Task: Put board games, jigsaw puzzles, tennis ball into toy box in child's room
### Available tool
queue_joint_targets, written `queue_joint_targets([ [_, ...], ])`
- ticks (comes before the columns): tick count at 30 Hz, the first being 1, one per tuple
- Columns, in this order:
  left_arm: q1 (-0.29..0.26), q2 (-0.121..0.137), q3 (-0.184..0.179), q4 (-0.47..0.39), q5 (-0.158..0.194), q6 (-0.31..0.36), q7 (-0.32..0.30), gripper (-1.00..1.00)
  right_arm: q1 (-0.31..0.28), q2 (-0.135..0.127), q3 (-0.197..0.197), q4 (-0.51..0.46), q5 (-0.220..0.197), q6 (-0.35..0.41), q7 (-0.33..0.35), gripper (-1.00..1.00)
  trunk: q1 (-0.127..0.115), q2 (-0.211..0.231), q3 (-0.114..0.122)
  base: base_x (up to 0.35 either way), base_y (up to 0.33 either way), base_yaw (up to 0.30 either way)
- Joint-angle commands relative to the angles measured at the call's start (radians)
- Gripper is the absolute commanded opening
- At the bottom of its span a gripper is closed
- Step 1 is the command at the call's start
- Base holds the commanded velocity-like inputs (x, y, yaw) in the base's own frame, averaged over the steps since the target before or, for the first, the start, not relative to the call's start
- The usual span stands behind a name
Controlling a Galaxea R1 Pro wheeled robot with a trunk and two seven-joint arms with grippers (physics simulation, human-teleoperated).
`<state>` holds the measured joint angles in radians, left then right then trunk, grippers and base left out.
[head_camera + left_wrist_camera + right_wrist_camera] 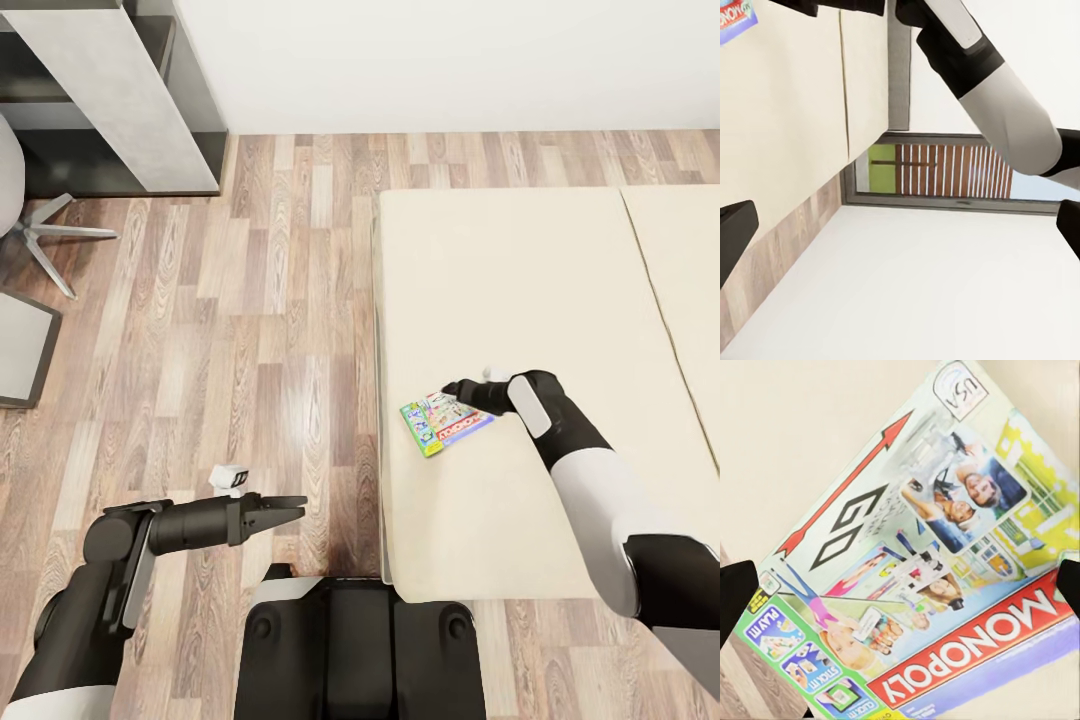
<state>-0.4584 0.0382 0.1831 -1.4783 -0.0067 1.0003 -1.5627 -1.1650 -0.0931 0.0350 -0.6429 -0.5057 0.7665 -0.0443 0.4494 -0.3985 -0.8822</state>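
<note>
One board game (pixel 447 424), a white-green-yellow Monopoly box, lies flat on the bed (pixel 520 280) near its left edge. My right gripper (pixel 455 392) hovers at the box's far edge, open. In the right wrist view the lid (pixel 922 577) spreads between the two wide-apart fingertips of that gripper (pixel 900 592). My left gripper (pixel 290 508) hangs open and empty over the wood floor, left of the bed. The left wrist view, past the left gripper (pixel 900 240), catches a corner of the box (pixel 735 19) and my right arm (pixel 997 97). The table (pixel 120 90) stands at the far left.
A chair with a star base (pixel 40 235) stands on the plank floor beside the table. A grey panel (pixel 20 350) juts in at the left edge. A white wall runs behind the bed. Open floor lies between the bed and the table.
</note>
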Motion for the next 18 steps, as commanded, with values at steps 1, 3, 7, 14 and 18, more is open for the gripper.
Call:
queue_joint_targets([
  [1, 0.000, 0.000, 0.000, 0.000, -0.001, 0.011, -0.004, 1.00, -0.001, -0.001, 0.004, -0.001, -0.007, 0.004, -0.011, 1.00, 0.001, -0.002, -0.001, 0.000, 0.000, 0.000],
  [3, 0.000, 0.002, 0.001, 0.000, -0.001, 0.011, -0.004, 1.00, -0.007, -0.002, 0.003, -0.003, -0.007, 0.006, -0.022, 1.00, 0.001, -0.002, -0.001, 0.000, 0.000, 0.000],
  [7, 0.000, 0.012, 0.001, 0.000, -0.001, 0.011, -0.004, 1.00, -0.022, -0.003, 0.004, -0.003, -0.007, 0.007, -0.030, 1.00, 0.001, -0.002, -0.001, 0.000, 0.000, 0.000],
  [14, 0.000, 0.020, 0.000, 0.000, -0.001, 0.011, -0.004, 1.00, -0.042, -0.010, 0.003, -0.003, -0.008, 0.008, -0.036, 1.00, 0.001, -0.002, -0.001, 0.000, 0.000, 0.000],
  [18, 0.000, 0.022, 0.000, 0.000, 0.000, 0.011, -0.004, 1.00, -0.050, -0.012, 0.003, -0.003, -0.008, 0.008, -0.038, 1.00, 0.001, -0.002, -0.002, 0.000, 0.000, 0.000],
])
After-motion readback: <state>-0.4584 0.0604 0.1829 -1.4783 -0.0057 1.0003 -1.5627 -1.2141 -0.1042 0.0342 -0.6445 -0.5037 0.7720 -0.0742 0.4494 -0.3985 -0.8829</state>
